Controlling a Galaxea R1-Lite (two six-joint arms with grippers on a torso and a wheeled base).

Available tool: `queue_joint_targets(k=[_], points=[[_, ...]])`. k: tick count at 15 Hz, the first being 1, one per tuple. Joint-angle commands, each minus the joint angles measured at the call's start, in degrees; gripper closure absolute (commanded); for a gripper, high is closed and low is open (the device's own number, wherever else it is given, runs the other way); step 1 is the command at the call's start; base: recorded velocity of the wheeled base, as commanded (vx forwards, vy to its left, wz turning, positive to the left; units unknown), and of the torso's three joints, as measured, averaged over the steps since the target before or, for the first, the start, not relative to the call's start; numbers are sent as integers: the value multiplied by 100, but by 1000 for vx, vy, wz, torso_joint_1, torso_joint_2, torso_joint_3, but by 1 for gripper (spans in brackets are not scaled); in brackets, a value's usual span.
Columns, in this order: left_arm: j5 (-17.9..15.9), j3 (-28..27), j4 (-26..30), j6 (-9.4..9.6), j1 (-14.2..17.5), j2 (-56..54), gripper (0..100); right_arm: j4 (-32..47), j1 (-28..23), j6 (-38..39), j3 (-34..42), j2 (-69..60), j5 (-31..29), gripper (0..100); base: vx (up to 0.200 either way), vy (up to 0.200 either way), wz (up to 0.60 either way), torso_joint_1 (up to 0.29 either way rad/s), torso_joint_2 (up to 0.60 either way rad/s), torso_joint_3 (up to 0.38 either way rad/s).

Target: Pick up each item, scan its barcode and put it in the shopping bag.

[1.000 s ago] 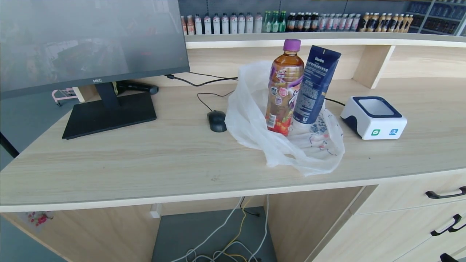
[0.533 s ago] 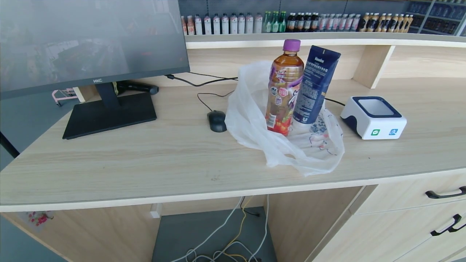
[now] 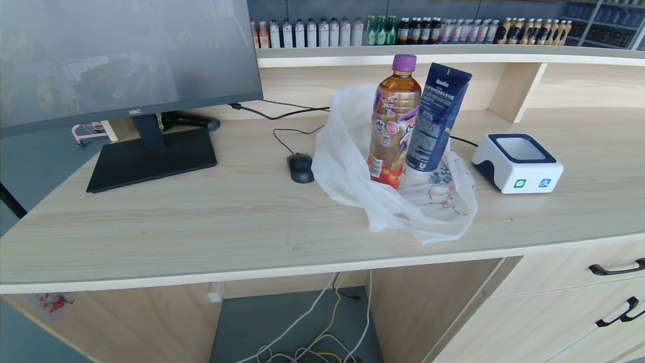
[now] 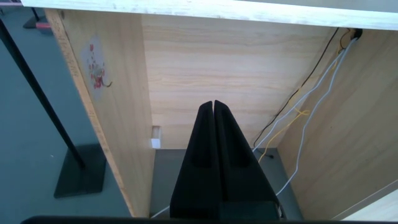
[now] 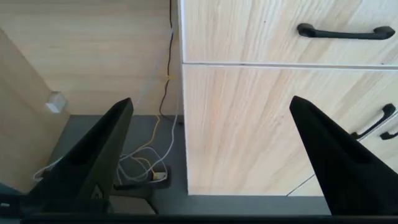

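Observation:
An orange drink bottle [image 3: 393, 126] with a purple cap stands upright inside the white plastic shopping bag [image 3: 352, 176] on the counter. A dark blue tube [image 3: 436, 118] stands beside it in the same bag, leaning slightly. To the bag's right sits the white and navy barcode scanner [image 3: 516, 161]. My left gripper [image 4: 214, 106] is shut with nothing in it, down below the counter facing the wooden side panel and the knee space. My right gripper [image 5: 211, 102] is open and empty, low in front of the drawer fronts [image 5: 280, 124].
A monitor [image 3: 126, 55] on a black stand and a black mouse [image 3: 300, 167] occupy the counter's left and middle. Cables [image 3: 322, 327] hang under the counter. Drawers with black handles [image 3: 617, 269] are at the right. Bottles line the back shelf [image 3: 403, 30].
A dark gripper tip at the head view's bottom right corner one second ago has dropped out of view. The bag, bottle, tube and scanner have not moved.

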Motion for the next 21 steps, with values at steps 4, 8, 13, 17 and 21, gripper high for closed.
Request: queue_joint_targets(k=[4,8,13,17,21], points=[[0,0,0,-20,0,-2,100,11,-272,52,-9,-443,-3,0,-100,0,0,1,1,0],[0,0,0,-11,0,-2,100,11,-272,236,0,-443,-12,0,-50,0,0,1,1,2],[0,0,0,-11,0,-2,100,11,-272,236,0,-443,-12,0,0,0,0,0,0,0],[0,0,0,-20,0,-2,100,11,-272,236,0,-443,-12,0,0,-200,0,2,4,1],[0,0,0,-20,0,-2,100,11,-272,236,0,-443,-12,0,0,-200,0,1,4,4]])
